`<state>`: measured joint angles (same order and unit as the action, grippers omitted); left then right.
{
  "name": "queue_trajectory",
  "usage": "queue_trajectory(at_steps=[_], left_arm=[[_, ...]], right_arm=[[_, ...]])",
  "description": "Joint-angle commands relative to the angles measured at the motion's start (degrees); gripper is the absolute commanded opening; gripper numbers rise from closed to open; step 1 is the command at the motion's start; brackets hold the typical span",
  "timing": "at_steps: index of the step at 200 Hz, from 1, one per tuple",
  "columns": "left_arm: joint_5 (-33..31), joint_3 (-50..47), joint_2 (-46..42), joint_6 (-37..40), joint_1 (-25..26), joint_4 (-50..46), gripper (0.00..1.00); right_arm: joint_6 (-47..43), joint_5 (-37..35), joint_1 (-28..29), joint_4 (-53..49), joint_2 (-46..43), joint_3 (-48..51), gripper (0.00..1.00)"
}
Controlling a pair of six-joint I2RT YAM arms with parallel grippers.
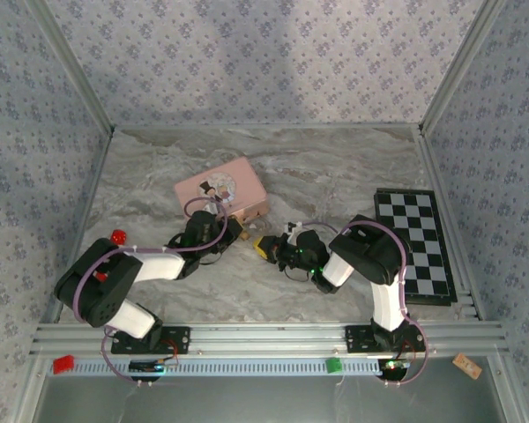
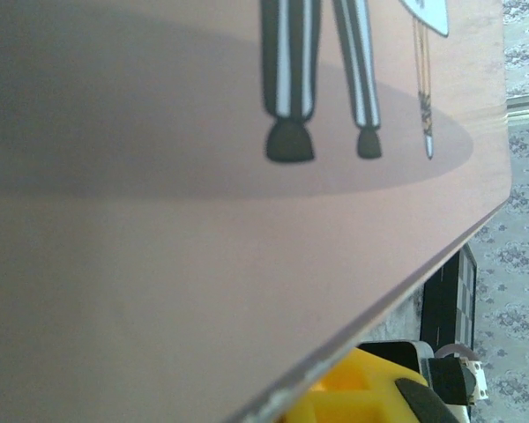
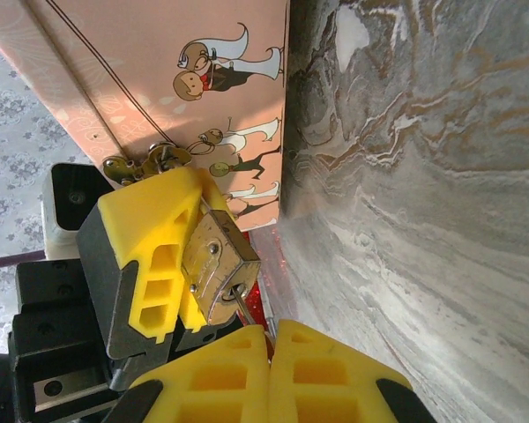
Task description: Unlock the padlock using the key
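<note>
Starting at the bottom of the top view: the front rail has one red block (image 1: 63, 363) at the left, one green block (image 1: 333, 364) right of middle and one tan piece (image 1: 466, 365) at the far right. Two arms reach up from there and meet mid-frame over the marbled counter (image 1: 353, 167).

Right wrist view: the right tool (image 3: 271, 339) is at the bottom edge, its two yellow fingers pinched tight on the one key (image 3: 242, 310). Only a thin bit of shaft shows, and it runs up into the bottom of the one padlock (image 3: 219, 269). The padlock is brass, tilted, held up off the counter in the centre of that frame. The left tool (image 1: 229, 231) is clamped narrow on it, with one yellow finger (image 3: 150, 251) flat against the padlock's left side.

Just behind is one pink tin (image 1: 220, 189) with cartoon figures on it. The left wrist camera is right up against it. One checkered board (image 1: 414, 247) lies flat at the right of the frame, well apart from the rest.
</note>
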<state>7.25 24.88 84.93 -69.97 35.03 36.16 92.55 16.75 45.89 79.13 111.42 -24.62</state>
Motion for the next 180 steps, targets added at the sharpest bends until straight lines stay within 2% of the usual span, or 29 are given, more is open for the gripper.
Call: queue_trajectory(at_steps=[1, 180], left_arm=[[5.33, 0.96, -3.41, -2.38, 1.45, 6.93, 0.1], [4.23, 2.05, -1.05, -4.72, 4.36, 10.33, 0.1]], right_arm=[[0.08, -1.11, -0.1, 1.02, -0.61, 0.19, 0.0], [0.48, -1.09, 0.77, 0.96, -1.72, -3.06, 0.0]])
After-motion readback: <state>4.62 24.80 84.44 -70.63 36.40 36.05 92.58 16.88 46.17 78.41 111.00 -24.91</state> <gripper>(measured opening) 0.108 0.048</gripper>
